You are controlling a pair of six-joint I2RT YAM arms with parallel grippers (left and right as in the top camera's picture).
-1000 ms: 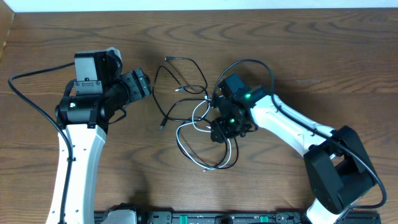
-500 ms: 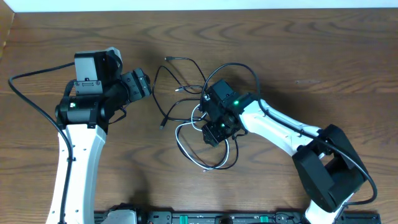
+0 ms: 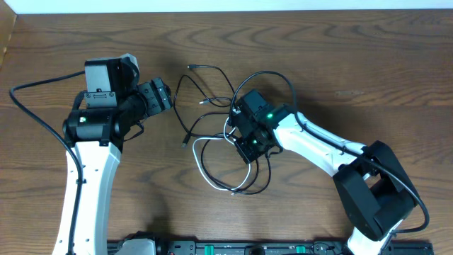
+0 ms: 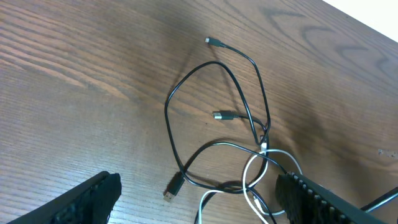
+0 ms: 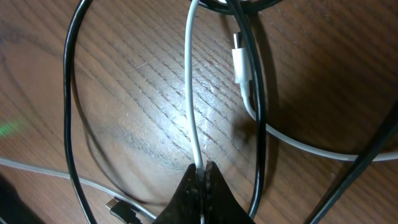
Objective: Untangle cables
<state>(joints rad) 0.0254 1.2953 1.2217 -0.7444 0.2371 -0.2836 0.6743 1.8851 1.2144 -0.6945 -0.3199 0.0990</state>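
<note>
A thin black cable (image 3: pixel 212 69) and a thin white cable (image 3: pixel 205 170) lie looped through each other on the wooden table (image 3: pixel 368 64). My right gripper (image 3: pixel 245 144) is down in the tangle. In the right wrist view its jaws (image 5: pixel 202 171) are shut on the white cable (image 5: pixel 191 93), with a black strand (image 5: pixel 258 106) and the white plug (image 5: pixel 241 65) just to the right. My left gripper (image 3: pixel 161 95) stands open to the left of the loops, touching nothing. In the left wrist view it (image 4: pixel 199 205) hangs above the black cable (image 4: pixel 174 93) and its USB plug (image 4: pixel 174 185).
A thicker black arm cable (image 3: pixel 272 74) arcs over the right arm above the tangle. Another black plug (image 5: pixel 121 208) lies just left of the right fingertips. The table's far edge (image 3: pixel 226 10) runs along the top.
My right gripper has moved a little left into the tangle and shut on the white cable, whose loop has shifted slightly. The left arm has not moved.
</note>
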